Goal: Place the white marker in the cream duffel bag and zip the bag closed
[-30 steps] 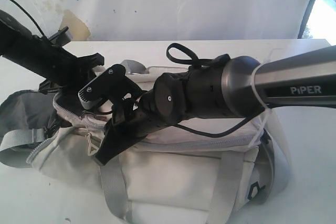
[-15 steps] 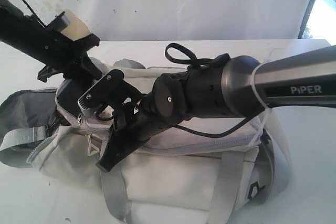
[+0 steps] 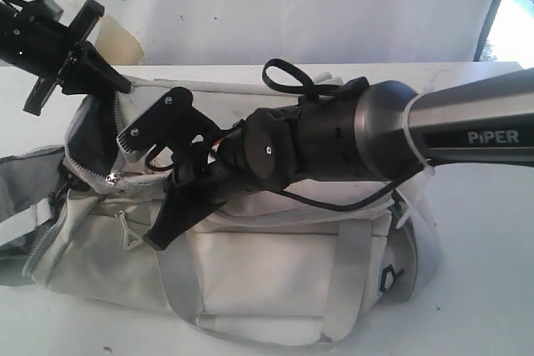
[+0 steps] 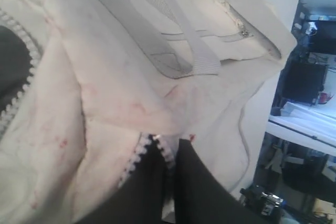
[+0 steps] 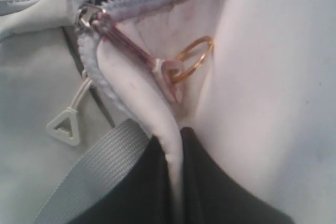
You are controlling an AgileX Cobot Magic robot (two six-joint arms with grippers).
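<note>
The cream duffel bag (image 3: 275, 264) lies on its side on the white table (image 3: 484, 273), and both arms are on it. The left gripper (image 3: 113, 81) is clamped on the bag's rim. In its wrist view the dark fingers (image 4: 199, 192) pinch the cloth right at the zipper teeth (image 4: 137, 153), and the stained fabric spreads away from the tips. The right gripper (image 3: 158, 235) is also clenched, biting a fold of cream fabric. The zipper slider (image 5: 86, 17) sits just beyond its tips, with a pink pull tab and gold ring (image 5: 194, 59). To one side of them are a triangular cord pull (image 5: 63, 129) and a grey webbing strap (image 5: 100, 177). A pale straight line runs from the left gripper's tips (probably the far rim, pulled taut). The white marker cannot be made out in any view.
</note>
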